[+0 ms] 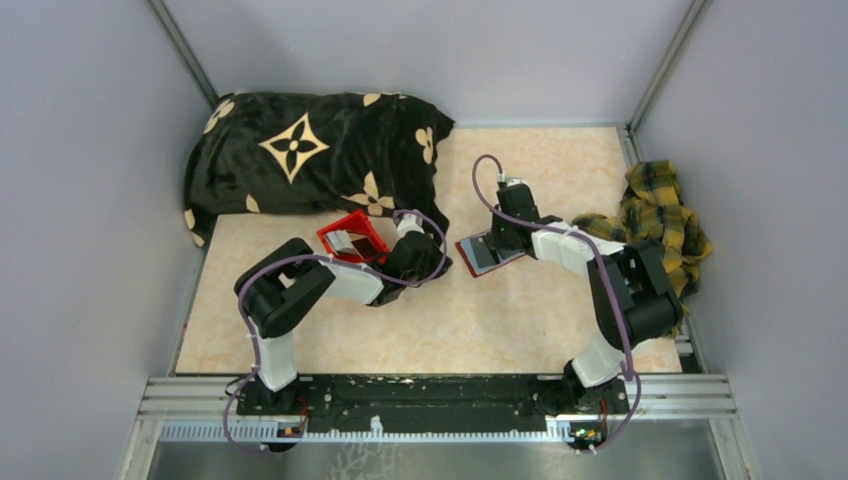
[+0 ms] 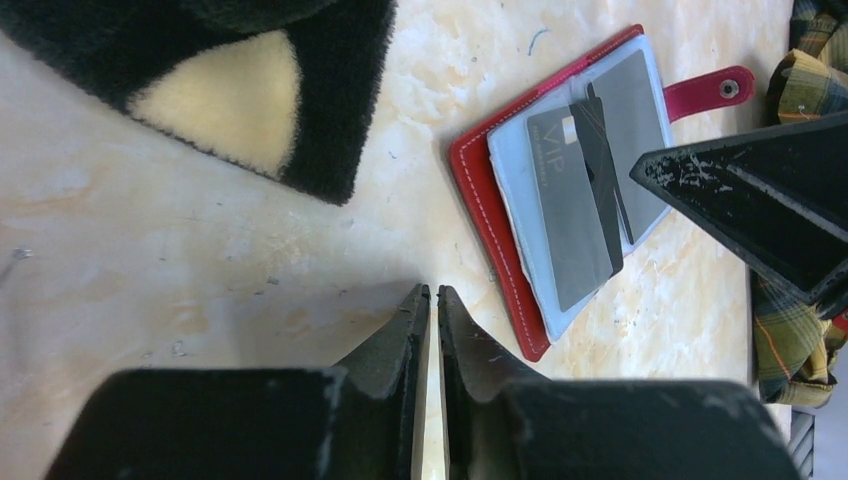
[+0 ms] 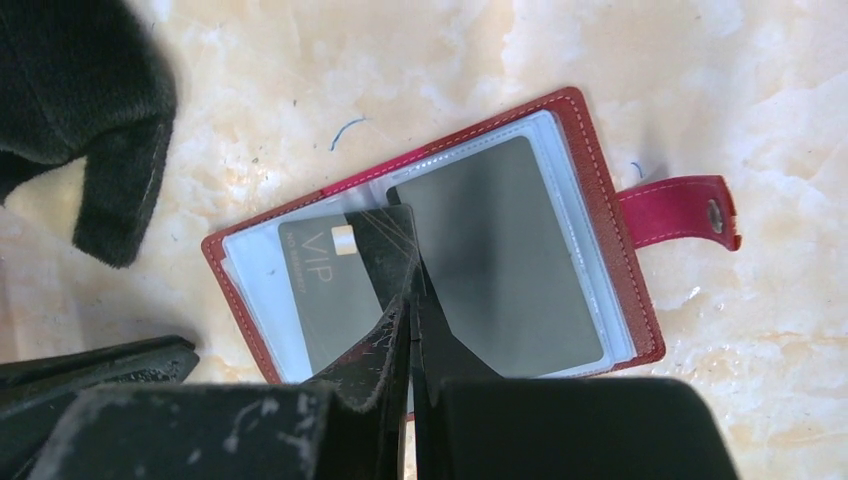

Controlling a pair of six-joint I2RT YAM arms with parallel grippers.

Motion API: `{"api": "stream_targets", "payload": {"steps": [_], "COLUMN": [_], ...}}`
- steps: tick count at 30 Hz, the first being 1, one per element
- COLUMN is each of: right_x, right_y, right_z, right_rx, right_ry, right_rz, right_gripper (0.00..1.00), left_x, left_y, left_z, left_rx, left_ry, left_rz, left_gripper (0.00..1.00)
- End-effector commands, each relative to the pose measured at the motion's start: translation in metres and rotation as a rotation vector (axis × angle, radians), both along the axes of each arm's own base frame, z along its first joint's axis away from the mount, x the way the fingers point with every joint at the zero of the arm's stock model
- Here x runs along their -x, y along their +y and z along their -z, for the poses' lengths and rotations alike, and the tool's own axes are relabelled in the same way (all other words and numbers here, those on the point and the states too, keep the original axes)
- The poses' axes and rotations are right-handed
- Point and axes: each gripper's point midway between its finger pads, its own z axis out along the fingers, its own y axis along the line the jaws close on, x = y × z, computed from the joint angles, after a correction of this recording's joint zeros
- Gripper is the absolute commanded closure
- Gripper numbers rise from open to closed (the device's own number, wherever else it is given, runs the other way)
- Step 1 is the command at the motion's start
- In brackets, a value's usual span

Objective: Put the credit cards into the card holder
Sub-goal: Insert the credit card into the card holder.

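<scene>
The card holder (image 3: 600, 230) lies open on the table, red outside with pale clear sleeves, its snap tab (image 3: 680, 210) pointing away. A grey "VIP" card (image 3: 325, 290) sits in one sleeve and another grey card (image 3: 500, 260) in the other. My right gripper (image 3: 411, 290) is shut above the black end of the "VIP" card (image 3: 385, 245), by the fold. From the left wrist view this end (image 2: 603, 170) is a black strip in the holder (image 2: 500, 200). My left gripper (image 2: 433, 292) hovers just left of the holder, shut and with nothing in it. A pale card (image 1: 344, 241) lies in the red bin (image 1: 368, 224).
A black cushion with tan flower marks (image 1: 310, 160) fills the back left, and a corner of it (image 2: 250, 90) reaches close to the holder. A yellow plaid cloth (image 1: 660, 215) is bunched at the right edge. Grey walls enclose the table.
</scene>
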Motion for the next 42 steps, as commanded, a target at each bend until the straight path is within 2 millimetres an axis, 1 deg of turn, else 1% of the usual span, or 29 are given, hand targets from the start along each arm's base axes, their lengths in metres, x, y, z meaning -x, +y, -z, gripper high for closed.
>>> {"api": "stream_targets", "payload": {"steps": [1, 7, 9, 15, 20, 32, 42], "right_x": [-0.020, -0.024, -0.023, -0.024, -0.020, -0.012, -0.007], "right_y": [-0.002, -0.004, -0.005, -0.003, 0.002, 0.013, 0.019], "right_z": [-0.008, -0.008, 0.005, 0.013, 0.019, 0.023, 0.019], "right_rx": [-0.021, -0.036, -0.028, -0.040, -0.064, -0.130, -0.159], "right_ry": [-0.056, -0.058, -0.027, -0.010, 0.007, 0.029, 0.029], "right_rz": [0.039, 0.048, 0.050, 0.043, 0.033, 0.013, 0.012], "right_gripper": [0.99, 1.00, 1.00, 1.00, 1.00, 1.00, 1.00], "left_x": [0.050, 0.053, 0.055, 0.058, 0.057, 0.057, 0.057], "left_y": [0.031, 0.021, 0.020, 0.021, 0.020, 0.017, 0.015], "left_z": [0.077, 0.081, 0.082, 0.086, 0.088, 0.092, 0.093], "left_rx": [-0.252, -0.278, -0.286, -0.304, -0.307, -0.309, -0.302], "left_ry": [0.190, 0.187, 0.187, 0.192, 0.193, 0.197, 0.200], "left_rz": [0.095, 0.129, 0.134, 0.141, 0.141, 0.147, 0.148], "left_gripper": [0.85, 0.86, 0.87, 0.87, 0.87, 0.87, 0.87]}}
